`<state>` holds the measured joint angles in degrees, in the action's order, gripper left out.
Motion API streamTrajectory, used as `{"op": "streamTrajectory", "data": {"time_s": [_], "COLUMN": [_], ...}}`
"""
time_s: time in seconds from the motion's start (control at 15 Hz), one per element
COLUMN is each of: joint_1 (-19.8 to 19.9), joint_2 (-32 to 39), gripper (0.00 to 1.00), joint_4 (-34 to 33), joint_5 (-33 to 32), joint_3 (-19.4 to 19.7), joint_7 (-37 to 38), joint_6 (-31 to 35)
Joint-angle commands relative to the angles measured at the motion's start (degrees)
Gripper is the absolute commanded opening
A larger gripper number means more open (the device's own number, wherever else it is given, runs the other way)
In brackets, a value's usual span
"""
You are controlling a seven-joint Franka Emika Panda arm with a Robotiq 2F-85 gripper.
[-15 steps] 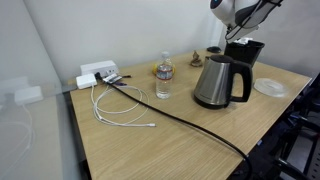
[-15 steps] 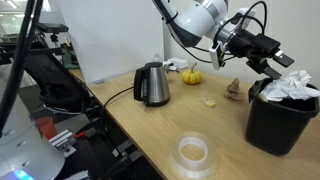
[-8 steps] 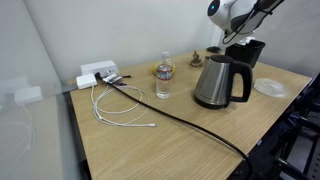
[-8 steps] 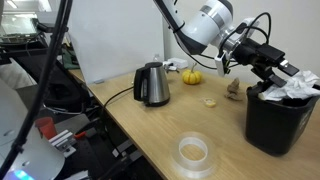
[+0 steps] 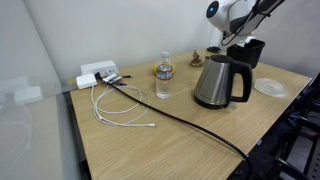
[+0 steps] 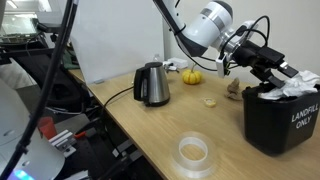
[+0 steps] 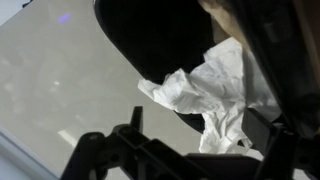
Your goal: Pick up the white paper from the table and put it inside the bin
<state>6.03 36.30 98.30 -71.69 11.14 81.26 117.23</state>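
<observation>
Light wood-grain table (image 5: 170, 145), black bin (image 6: 268, 128) with white lettering, white paper (image 6: 300, 84), silver-and-black kettle (image 6: 152, 86).

Even, bright indoor light — soft shadows, blurred close-up wrist view.

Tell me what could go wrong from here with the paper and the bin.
The white paper sits high, bulging over the rim of the bin, so it may tumble out. The open gripper hangs close to it; pulling away could snag the paper or nudge the bin.
</observation>
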Motion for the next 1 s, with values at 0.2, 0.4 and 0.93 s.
{"op": "streamTrajectory", "data": {"time_s": [0.2,0.4,0.93], "joint_1": [2.01,2.23,0.88], "joint_2": [-2.22,-5.16,-7.65], "gripper": [1.00,1.00,1.00], "joint_4": [0.37,2.33,2.56], "joint_5": [-0.22,0.62,0.35], "joint_3": [-0.91,-1.69,-1.96], "joint_7": [-3.13,-6.35,-7.29], "joint_6": [2.51,4.46,4.58]}}
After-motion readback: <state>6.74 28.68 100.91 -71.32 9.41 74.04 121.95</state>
